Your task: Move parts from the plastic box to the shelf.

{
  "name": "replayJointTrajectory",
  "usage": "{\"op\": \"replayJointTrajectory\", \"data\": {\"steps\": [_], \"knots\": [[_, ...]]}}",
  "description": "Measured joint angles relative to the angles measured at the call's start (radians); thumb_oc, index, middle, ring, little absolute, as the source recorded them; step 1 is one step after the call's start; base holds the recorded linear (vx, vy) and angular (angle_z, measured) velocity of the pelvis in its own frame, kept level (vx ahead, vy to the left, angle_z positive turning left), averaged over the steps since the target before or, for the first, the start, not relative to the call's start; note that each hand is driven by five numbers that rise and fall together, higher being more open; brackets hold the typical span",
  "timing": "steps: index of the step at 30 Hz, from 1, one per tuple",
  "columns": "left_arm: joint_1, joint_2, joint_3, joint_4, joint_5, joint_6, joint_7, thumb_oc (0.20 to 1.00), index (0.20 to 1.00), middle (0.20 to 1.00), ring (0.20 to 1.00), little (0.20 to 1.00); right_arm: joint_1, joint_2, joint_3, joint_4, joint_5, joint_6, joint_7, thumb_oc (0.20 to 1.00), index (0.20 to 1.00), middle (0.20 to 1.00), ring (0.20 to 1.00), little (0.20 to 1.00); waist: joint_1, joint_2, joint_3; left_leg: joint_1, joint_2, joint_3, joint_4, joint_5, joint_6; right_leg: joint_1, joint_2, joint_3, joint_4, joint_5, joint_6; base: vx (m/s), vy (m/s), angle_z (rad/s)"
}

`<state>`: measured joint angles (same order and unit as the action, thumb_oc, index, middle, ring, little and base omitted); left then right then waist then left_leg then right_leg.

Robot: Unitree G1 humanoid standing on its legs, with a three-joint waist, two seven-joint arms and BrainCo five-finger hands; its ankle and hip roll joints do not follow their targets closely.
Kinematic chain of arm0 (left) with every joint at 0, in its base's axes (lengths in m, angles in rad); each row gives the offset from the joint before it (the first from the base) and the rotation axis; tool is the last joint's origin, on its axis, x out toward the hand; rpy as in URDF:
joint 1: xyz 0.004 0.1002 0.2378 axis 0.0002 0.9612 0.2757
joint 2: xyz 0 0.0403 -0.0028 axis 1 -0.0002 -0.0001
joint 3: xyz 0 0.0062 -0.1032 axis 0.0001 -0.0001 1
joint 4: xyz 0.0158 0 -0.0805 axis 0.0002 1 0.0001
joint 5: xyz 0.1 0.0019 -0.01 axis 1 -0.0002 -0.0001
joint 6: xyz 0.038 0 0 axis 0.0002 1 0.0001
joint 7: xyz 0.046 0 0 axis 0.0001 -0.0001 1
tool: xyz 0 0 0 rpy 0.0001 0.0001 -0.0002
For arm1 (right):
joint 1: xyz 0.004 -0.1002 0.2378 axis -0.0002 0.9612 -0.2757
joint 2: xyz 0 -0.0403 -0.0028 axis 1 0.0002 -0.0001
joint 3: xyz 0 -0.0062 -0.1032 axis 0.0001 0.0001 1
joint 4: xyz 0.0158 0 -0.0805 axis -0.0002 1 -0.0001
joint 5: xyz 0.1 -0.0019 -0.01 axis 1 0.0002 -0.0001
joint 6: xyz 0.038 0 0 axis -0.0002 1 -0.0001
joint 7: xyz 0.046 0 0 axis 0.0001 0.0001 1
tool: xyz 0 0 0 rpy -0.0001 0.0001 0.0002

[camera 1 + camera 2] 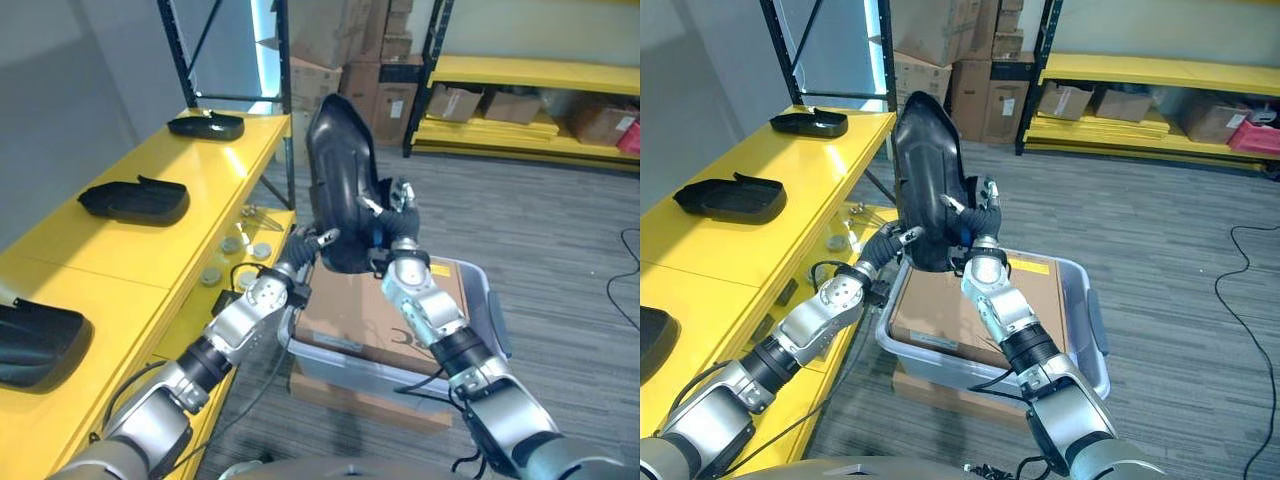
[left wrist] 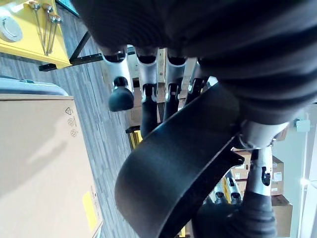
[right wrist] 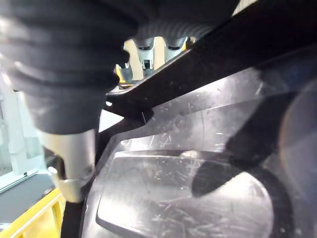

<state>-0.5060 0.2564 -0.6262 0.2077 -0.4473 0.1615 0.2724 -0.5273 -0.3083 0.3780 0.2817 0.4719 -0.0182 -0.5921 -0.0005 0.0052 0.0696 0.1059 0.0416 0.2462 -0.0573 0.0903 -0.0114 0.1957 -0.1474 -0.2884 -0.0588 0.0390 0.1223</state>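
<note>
We hold the big black moulded plastic part (image 1: 340,170) upright above the grey plastic box (image 1: 480,300), our left hand (image 1: 312,243) clasped around its lower end and our right hand open beside it. We should swing it slowly toward the yellow shelf (image 1: 150,240) and lay it on a free place between the parts there.

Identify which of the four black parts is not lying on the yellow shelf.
The black part held upright above the plastic box, gripped by the left hand; the other three lie on the shelf.
</note>
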Motion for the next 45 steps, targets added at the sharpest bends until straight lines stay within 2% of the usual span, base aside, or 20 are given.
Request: {"op": "replayJointTrajectory", "data": {"steps": [6, 9, 16, 23, 24, 25, 36, 40, 42, 45], "knots": [[0.000, 0.002, 0.013, 0.000, 0.019, -0.023, 0.028, 0.200, 0.200, 0.200, 0.200, 0.200, 0.006, 0.009, -0.008, 0.000, 0.015, 0.000, 0.002, 1.000, 1.000, 1.000, 1.000, 1.000, -0.007, -0.009, 0.006, 0.000, 0.000, 0.001, 0.000, 0.000, 0.000, 0.000, 0.000, 0.001, 0.000, 0.000, 0.000, 0.00, 0.000, 0.00], [0.000, 0.003, 0.045, -0.005, 0.018, -0.063, 0.040, 0.200, 0.200, 0.200, 0.200, 0.200, 0.024, 0.011, -0.011, 0.000, 0.041, 0.000, 0.002, 1.000, 1.000, 1.000, 1.000, 1.000, -0.012, -0.010, 0.007, 0.000, 0.000, 0.002, -0.002, 0.000, 0.000, -0.001, -0.001, 0.002, -0.001, 0.000, 0.000, 0.00, 0.000, 0.00], [0.002, 0.021, 0.093, -0.043, 0.039, -0.089, 0.063, 0.200, 0.200, 0.200, 0.200, 0.200, 0.101, -0.022, -0.092, -0.033, 0.038, -0.006, 0.024, 1.000, 1.000, 1.000, 1.000, 1.000, -0.030, -0.010, 0.034, 0.001, 0.000, 0.003, -0.005, 0.000, 0.000, -0.002, 0.000, 0.003, -0.002, 0.000, 0.001, 0.00, 0.000, 0.00], [0.062, 0.072, 0.249, -0.096, 0.039, -0.138, 0.083, 0.200, 0.200, 0.200, 0.200, 0.200, 0.251, -0.123, -0.295, -0.072, 0.028, -0.034, 0.015, 1.000, 1.000, 1.000, 1.000, 1.000, -0.052, -0.012, 0.048, 0.002, 0.001, 0.012, -0.020, 0.002, -0.004, -0.008, 0.008, 0.007, -0.013, 0.000, 0.000, -0.03, -0.002, -0.04], [0.062, 0.072, 0.249, -0.096, 0.039, -0.138, 0.083, 0.200, 0.200, 0.200, 0.200, 0.200, 0.251, -0.123, -0.295, -0.072, 0.028, -0.034, 0.015, 1.000, 1.000, 1.000, 1.000, 1.000, -0.052, -0.012, 0.048, 0.002, 0.001, 0.012, -0.020, 0.002, -0.004, -0.008, 0.008, 0.007, -0.013, 0.000, 0.000, -0.04, 0.003, -0.03], [0.076, 0.108, 0.309, -0.121, 0.039, -0.150, 0.096, 0.200, 0.200, 0.200, 0.200, 0.200, 0.298, -0.149, -0.359, -0.071, 0.022, -0.046, 0.013, 1.000, 1.000, 1.000, 1.000, 1.000, -0.060, -0.010, 0.061, 0.001, 0.002, 0.015, -0.020, 0.001, -0.005, -0.007, 0.011, 0.009, -0.017, 0.001, -0.001, -0.03, 0.005, -0.05], [0.149, 0.148, 0.424, -0.167, 0.123, -0.183, 0.166, 0.200, 0.200, 0.200, 0.200, 0.200, 0.408, -0.131, -0.392, -0.070, 0.011, -0.068, 0.044, 1.000, 1.000, 1.000, 1.000, 1.000, -0.058, -0.008, 0.062, 0.001, 0.004, 0.024, -0.020, -0.002, -0.008, -0.011, 0.010, 0.018, -0.022, 0.002, -0.002, -0.04, 0.011, -0.03], [0.208, 0.188, 0.501, -0.223, 0.139, -0.183, 0.178, 0.200, 0.200, 0.200, 0.200, 0.200, 0.422, -0.131, -0.392, -0.071, 0.006, -0.068, 0.061, 1.000, 1.000, 1.000, 1.000, 1.000, -0.039, -0.002, 0.065, -0.002, 0.002, 0.011, -0.021, -0.001, -0.008, -0.004, 0.007, 0.004, -0.022, 0.002, -0.002, -0.07, 0.055, 0.08], [0.308, 0.210, 0.608, -0.320, 0.149, -0.184, 0.160, 0.200, 0.200, 0.200, 0.200, 0.200, 0.447, -0.127, -0.393, -0.099, 0.002, -0.066, 0.080, 1.000, 1.000, 1.000, 1.000, 1.000, 0.001, 0.009, 0.069, -0.014, -0.001, -0.002, -0.021, -0.001, -0.008, -0.006, 0.006, -0.006, -0.023, 0.002, -0.001, -0.07, 0.071, 0.21], [0.400, 0.232, 0.681, -0.370, 0.157, -0.183, 0.154, 0.200, 0.200, 0.200, 0.200, 0.200, 0.444, -0.109, -0.390, -0.112, 0.001, -0.061, 0.110, 1.000, 1.000, 1.000, 1.000, 1.000, 0.078, 0.029, 0.072, -0.029, -0.020, -0.037, -0.023, 0.003, -0.003, 0.002, -0.008, -0.036, -0.022, 0.000, 0.004, -0.07, 0.089, 0.40]]}}
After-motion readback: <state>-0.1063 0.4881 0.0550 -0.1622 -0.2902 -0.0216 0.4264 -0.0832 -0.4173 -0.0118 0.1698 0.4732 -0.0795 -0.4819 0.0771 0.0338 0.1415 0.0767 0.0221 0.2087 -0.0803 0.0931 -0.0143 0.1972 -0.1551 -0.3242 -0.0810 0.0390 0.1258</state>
